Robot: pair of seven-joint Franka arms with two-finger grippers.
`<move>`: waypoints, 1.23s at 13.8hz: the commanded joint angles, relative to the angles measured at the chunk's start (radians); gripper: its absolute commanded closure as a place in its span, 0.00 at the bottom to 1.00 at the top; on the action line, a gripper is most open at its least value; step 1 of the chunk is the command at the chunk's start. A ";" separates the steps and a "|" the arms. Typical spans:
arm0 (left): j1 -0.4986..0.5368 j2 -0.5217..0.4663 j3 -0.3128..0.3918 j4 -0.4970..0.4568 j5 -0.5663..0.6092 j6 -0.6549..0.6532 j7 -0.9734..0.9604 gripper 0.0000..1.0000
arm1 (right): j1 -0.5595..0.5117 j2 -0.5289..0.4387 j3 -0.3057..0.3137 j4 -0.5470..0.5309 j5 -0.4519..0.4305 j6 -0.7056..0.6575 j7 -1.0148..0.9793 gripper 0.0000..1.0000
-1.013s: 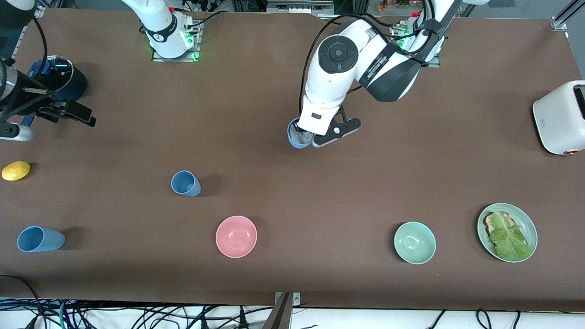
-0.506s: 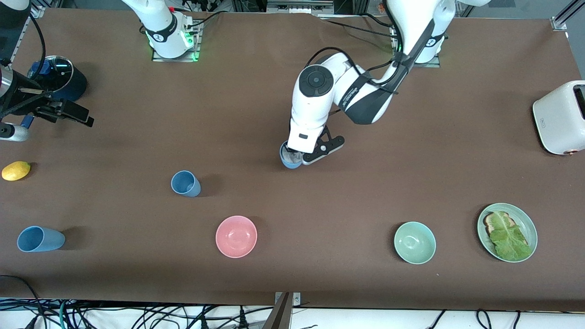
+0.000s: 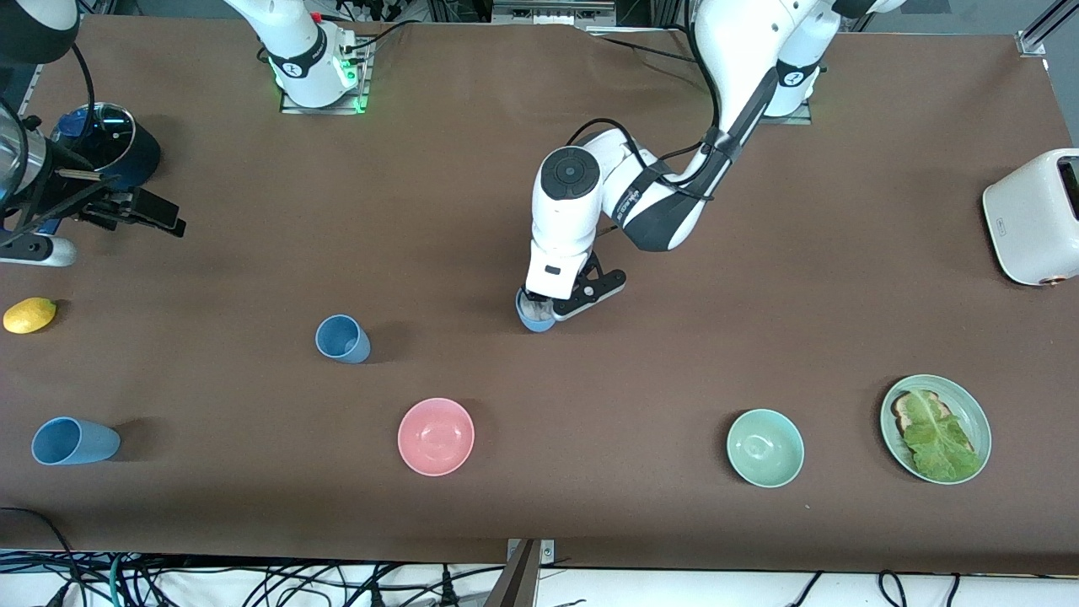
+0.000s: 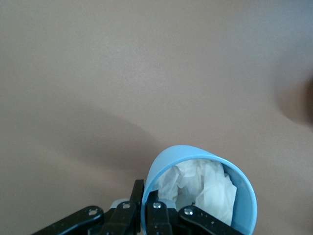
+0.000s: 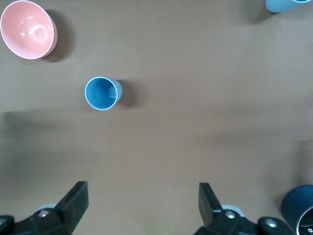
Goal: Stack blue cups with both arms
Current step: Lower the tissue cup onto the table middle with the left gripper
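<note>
My left gripper (image 3: 540, 307) is shut on the rim of a blue cup (image 3: 534, 318), low over the middle of the table. In the left wrist view the fingers (image 4: 138, 198) pinch the cup's wall (image 4: 205, 161), one inside and one outside, and crumpled white paper fills the cup. A second blue cup (image 3: 341, 339) stands upright toward the right arm's end, also seen in the right wrist view (image 5: 102, 93). A third blue cup (image 3: 72, 441) sits near the front edge at that end. My right gripper (image 3: 147, 212) hangs open and empty (image 5: 142, 200) over that end.
A pink bowl (image 3: 436, 436), a green bowl (image 3: 764, 448) and a green plate with toast and lettuce (image 3: 969, 405) lie along the front. A dark-blue pot (image 3: 126, 152) and a lemon (image 3: 29, 314) are at the right arm's end, a white toaster (image 3: 1033, 215) at the left arm's end.
The left arm has carried its blue cup toward the front camera and lower to the table. The right gripper has shifted only slightly and stays open.
</note>
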 commanded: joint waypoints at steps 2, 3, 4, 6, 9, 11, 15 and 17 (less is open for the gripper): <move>-0.024 0.051 0.025 0.030 0.036 0.051 -0.036 1.00 | 0.014 0.006 0.000 0.021 -0.029 -0.015 -0.055 0.00; -0.033 0.065 0.042 0.030 0.036 0.068 -0.049 1.00 | 0.017 0.006 0.000 0.021 -0.030 -0.015 -0.081 0.00; -0.044 0.076 0.051 0.030 0.036 0.081 -0.049 1.00 | 0.019 0.006 0.000 0.019 -0.030 -0.013 -0.083 0.00; -0.047 0.088 0.059 0.030 0.036 0.098 -0.049 1.00 | 0.022 0.006 0.000 0.019 -0.030 -0.013 -0.084 0.00; -0.047 0.105 0.059 0.030 0.036 0.110 -0.053 1.00 | 0.023 0.006 0.000 0.018 -0.029 -0.013 -0.083 0.00; -0.047 0.102 0.059 0.033 0.034 0.110 -0.052 1.00 | 0.030 0.006 0.000 0.018 -0.029 -0.010 -0.081 0.00; -0.042 0.100 0.060 0.040 0.034 0.111 -0.039 0.16 | 0.037 0.015 0.000 0.016 -0.030 0.004 -0.083 0.00; -0.044 0.096 0.062 0.040 0.048 0.110 -0.038 0.00 | 0.048 0.017 0.000 0.016 -0.030 0.007 -0.083 0.00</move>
